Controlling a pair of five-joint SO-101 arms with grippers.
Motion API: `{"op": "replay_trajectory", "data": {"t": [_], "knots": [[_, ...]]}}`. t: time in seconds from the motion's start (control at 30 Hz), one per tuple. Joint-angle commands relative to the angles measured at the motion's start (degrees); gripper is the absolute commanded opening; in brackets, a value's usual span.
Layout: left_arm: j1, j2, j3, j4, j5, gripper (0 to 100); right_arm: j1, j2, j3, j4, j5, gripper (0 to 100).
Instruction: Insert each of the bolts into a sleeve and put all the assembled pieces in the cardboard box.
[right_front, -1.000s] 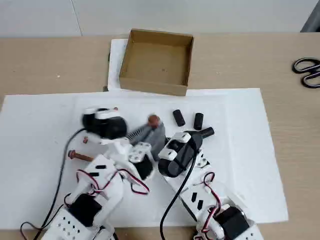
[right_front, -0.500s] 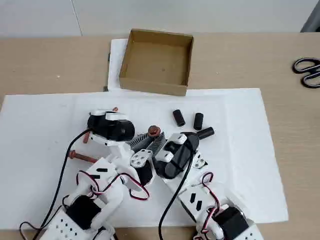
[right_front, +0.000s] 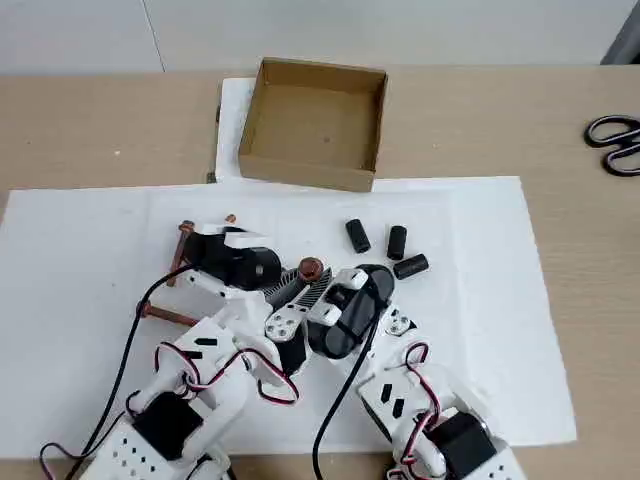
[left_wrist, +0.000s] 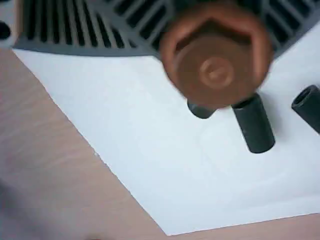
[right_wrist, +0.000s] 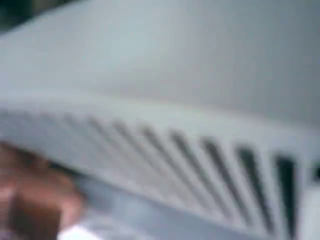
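Observation:
My left gripper (right_front: 303, 281) is shut on a copper bolt (right_front: 310, 268), held over the white paper near the middle. In the left wrist view its round head (left_wrist: 217, 67) sits just below the dark ribbed fingers (left_wrist: 100, 25). My right gripper (right_front: 332, 290) is pressed close against the left one; the right wrist view gives a blurred ribbed finger (right_wrist: 165, 150) and a copper patch (right_wrist: 30, 200). Three black sleeves (right_front: 357, 235), (right_front: 397, 241), (right_front: 411, 266) lie loose on the paper beyond the grippers. Loose bolts (right_front: 183, 250), (right_front: 168, 315) lie at the left. The cardboard box (right_front: 310, 172) stands open at the back.
White paper (right_front: 480, 330) covers the near part of the wooden table. Black scissors (right_front: 615, 143) lie at the far right edge. Both arms' bases and cables (right_front: 340, 400) crowd the front edge.
The left gripper has brought the bolt toward the front and slightly right. The right gripper has drawn back toward the left one, away from the nearest sleeve. A bolt at the left is now uncovered.

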Motion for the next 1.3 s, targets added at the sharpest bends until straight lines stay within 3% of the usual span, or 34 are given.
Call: {"op": "replay_trajectory", "data": {"t": [0.0, 0.3, 0.67, 0.8, 1.07, 1.27], "knots": [[1.8, 0.2, 1.6, 2.1, -0.3, 1, 2.6, -1.0, -6.9, -2.2, 0.0, 0.2], [1.7, 0.2, 1.6, 2.3, -0.3, 17, 2.8, -1.0, -6.9, -1.8, -0.1, 0.2], [1.3, 0.1, -0.1, 0.7, -2.4, 17, 2.5, -0.9, -6.6, -1.6, -0.1, 0.2], [1.2, 0.4, -0.9, 0.4, -5.9, 17, 2.5, -1.0, -6.6, 0.6, -0.2, 0.2], [-5.4, 0.5, 0.9, 0.7, -16.3, 17, 2.5, -1.0, -6.7, 1.2, -0.2, 0.2], [-5.8, 0.2, 0.6, 0.4, -17.6, 17, 2.5, -1.0, -6.7, 1.4, -0.2, 0.2]]}}
